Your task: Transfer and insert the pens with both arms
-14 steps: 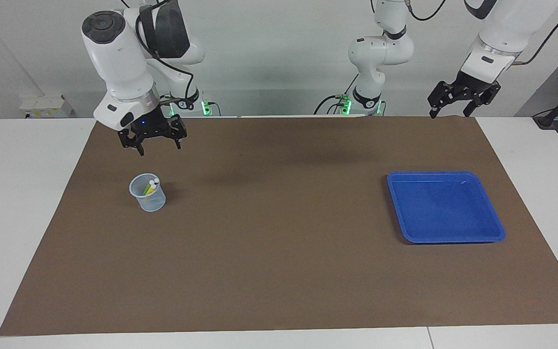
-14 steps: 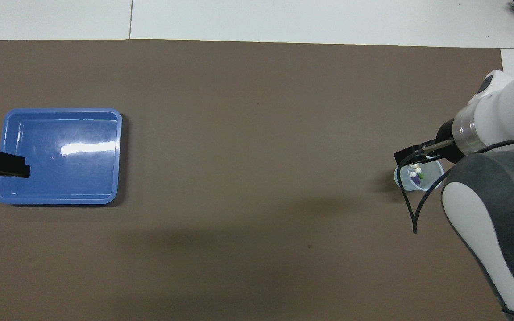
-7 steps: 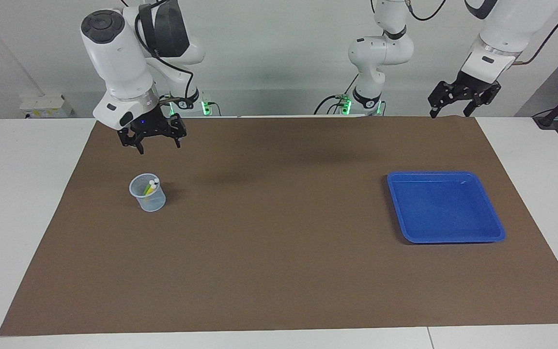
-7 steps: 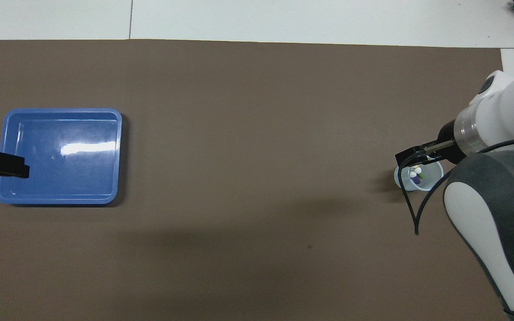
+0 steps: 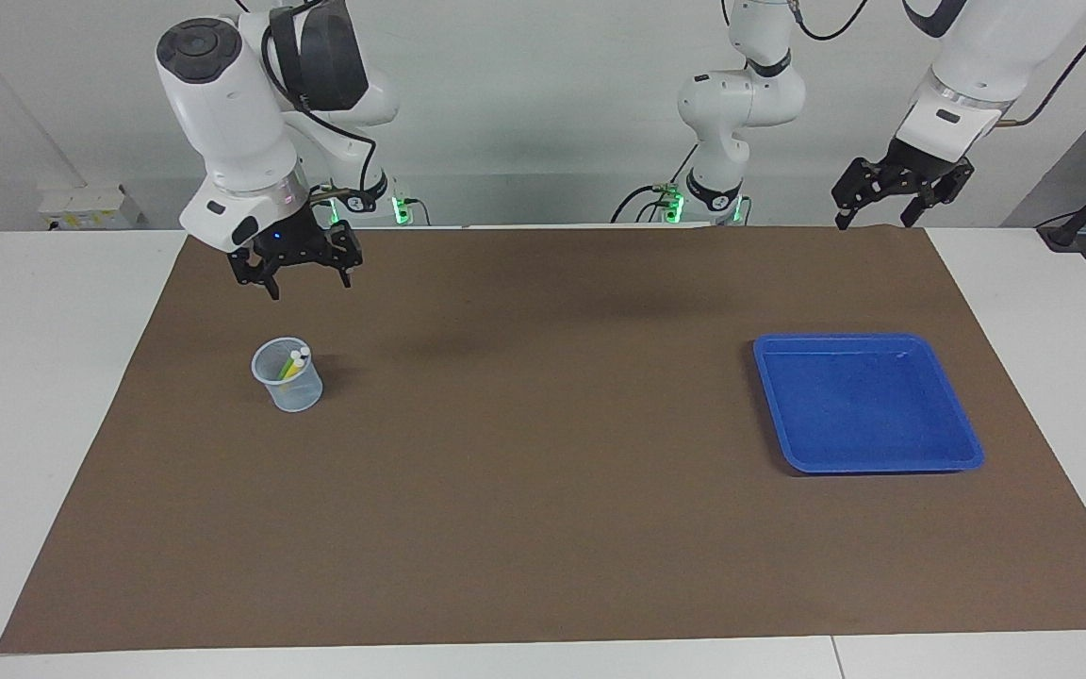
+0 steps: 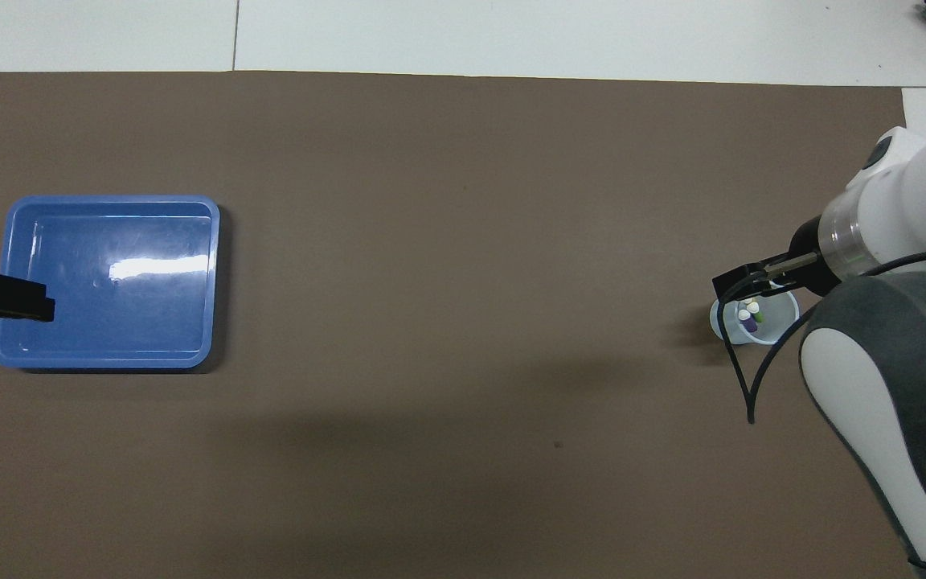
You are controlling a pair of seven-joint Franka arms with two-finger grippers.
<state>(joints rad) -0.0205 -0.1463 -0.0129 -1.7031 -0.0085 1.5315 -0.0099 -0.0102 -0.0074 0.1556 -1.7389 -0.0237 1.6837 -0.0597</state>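
Facing view: right pincer (image 5: 297,279), spread and empty above cup (image 5: 287,375); a skewed descent could tip cup and pens (image 5: 294,363). Left pincer (image 5: 887,209) waits spread.

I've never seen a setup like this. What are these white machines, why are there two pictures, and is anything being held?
They are two robot arms, each ending in a black two-fingered hand. One picture looks at them from across the table; the other looks down from above their own end. On the brown mat stand a clear cup holding three pens and an empty blue tray. The right hand hangs open above the mat near the cup; the left hand waits open at the mat's edge. Neither holds anything.
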